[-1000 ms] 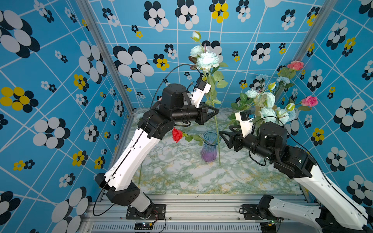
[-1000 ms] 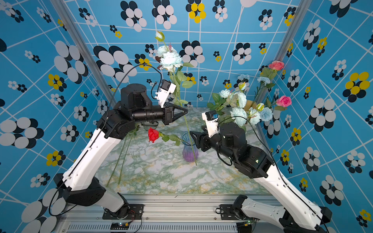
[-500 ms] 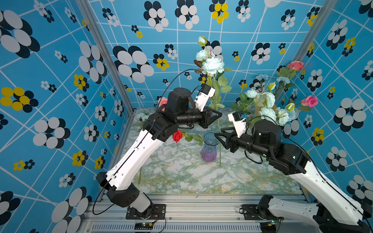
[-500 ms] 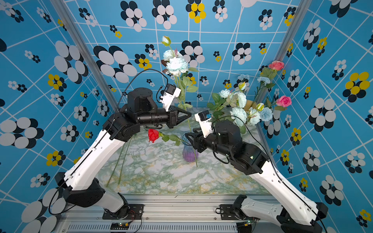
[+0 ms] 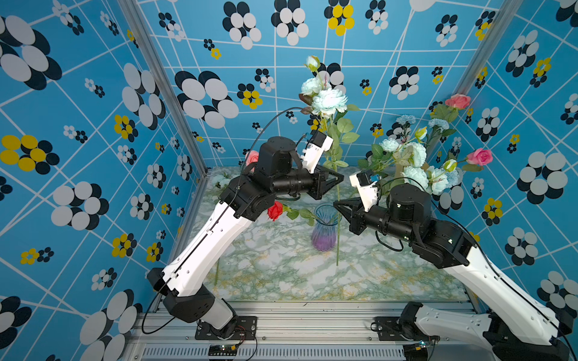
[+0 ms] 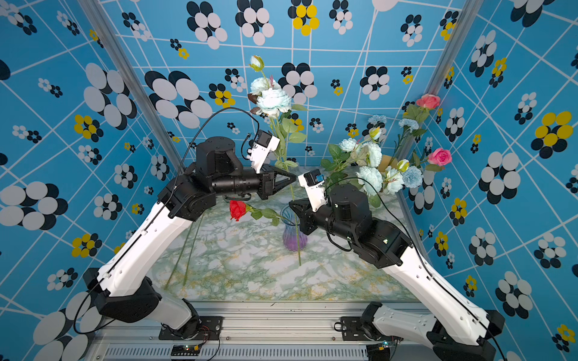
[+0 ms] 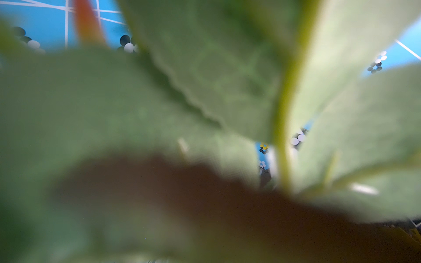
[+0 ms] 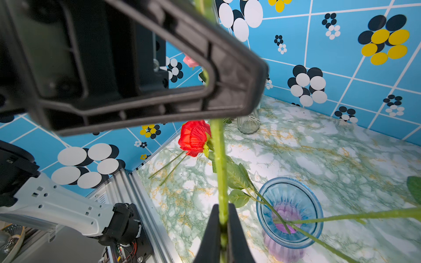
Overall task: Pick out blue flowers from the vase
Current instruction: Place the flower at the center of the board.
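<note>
Pale blue flower [image 5: 329,100]: upright in the air, wholly out of the vase [image 5: 325,231], with the stem end just in front of it and above the surface [image 5: 281,275].
Left gripper [image 5: 339,180]: closed on the stem just under the leaves, probably to keep the heavy bloom up.
Right gripper [image 5: 337,204]: pinched shut on the same stem [image 8: 219,159] lower down, near the vase mouth; judged a handover grip.
Red rose [image 5: 275,211]: leaning out of the vase, not wanted.
Other blue flowers [image 5: 416,156]: bunched at rear right with pink roses [image 5: 480,156].
Next: likely release by left gripper, then carrying away.
</note>
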You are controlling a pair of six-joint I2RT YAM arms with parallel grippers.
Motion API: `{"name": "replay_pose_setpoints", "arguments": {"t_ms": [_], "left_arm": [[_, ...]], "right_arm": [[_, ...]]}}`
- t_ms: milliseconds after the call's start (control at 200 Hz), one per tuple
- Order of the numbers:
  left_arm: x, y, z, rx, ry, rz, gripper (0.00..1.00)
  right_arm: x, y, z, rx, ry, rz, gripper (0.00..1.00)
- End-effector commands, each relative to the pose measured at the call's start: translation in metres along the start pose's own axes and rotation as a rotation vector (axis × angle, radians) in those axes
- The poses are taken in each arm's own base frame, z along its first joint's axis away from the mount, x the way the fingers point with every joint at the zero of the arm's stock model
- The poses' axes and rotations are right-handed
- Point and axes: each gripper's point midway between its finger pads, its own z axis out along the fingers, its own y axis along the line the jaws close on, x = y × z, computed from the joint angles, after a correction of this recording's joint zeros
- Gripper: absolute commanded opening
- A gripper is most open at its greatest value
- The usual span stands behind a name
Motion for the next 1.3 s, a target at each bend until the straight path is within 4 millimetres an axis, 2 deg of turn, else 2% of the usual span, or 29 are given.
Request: {"name": "replay_pose_setpoints", "arguments": {"t_ms": [0, 65, 140, 225, 320, 530, 710, 730, 789, 1034, 1139, 1294], "left_arm": [[-0.007, -0.013, -0.012, 0.024, -0.038, 0.054, 0.13], [-0.004, -0.013, -0.015, 0.019, -0.037, 0.064, 0.30], [-0.001, -0.012, -0.019, 0.012, -0.037, 0.074, 0.54], [0.005, -0.010, -0.021, 0.002, -0.032, 0.077, 0.71], [0.012, -0.005, -0.025, -0.025, -0.025, 0.083, 0.82], [0.032, 0.016, -0.038, -0.141, -0.018, 0.109, 0.89], [0.060, 0.037, -0.042, -0.223, 0.017, 0.106, 0.89], [0.064, 0.040, -0.042, -0.232, 0.024, 0.103, 0.89], [0.073, 0.047, -0.042, -0.255, 0.039, 0.101, 0.89], [0.099, 0.067, -0.044, -0.327, 0.069, 0.103, 0.89], [0.105, 0.073, -0.044, -0.344, 0.076, 0.111, 0.89], [0.114, 0.080, -0.043, -0.364, 0.091, 0.124, 0.89]], "right_arm": [[-0.017, -0.009, -0.011, 0.063, -0.050, 0.004, 0.00], [-0.019, -0.014, -0.015, 0.090, -0.054, -0.001, 0.00], [-0.020, -0.019, -0.020, 0.122, -0.063, -0.008, 0.00], [-0.024, -0.024, -0.028, 0.157, -0.082, -0.017, 0.00], [-0.030, -0.032, -0.040, 0.209, -0.100, -0.034, 0.00], [-0.042, -0.054, -0.079, 0.360, -0.136, -0.077, 0.00], [-0.049, -0.077, -0.122, 0.520, -0.165, -0.101, 0.00], [-0.059, -0.077, -0.134, 0.531, -0.198, -0.096, 0.00], [-0.063, -0.082, -0.150, 0.574, -0.217, -0.099, 0.00], [-0.068, -0.113, -0.206, 0.829, -0.241, -0.107, 0.00], [-0.067, -0.125, -0.218, 0.940, -0.233, -0.116, 0.00], [-0.061, -0.142, -0.220, 1.062, -0.187, -0.112, 0.00]]}}
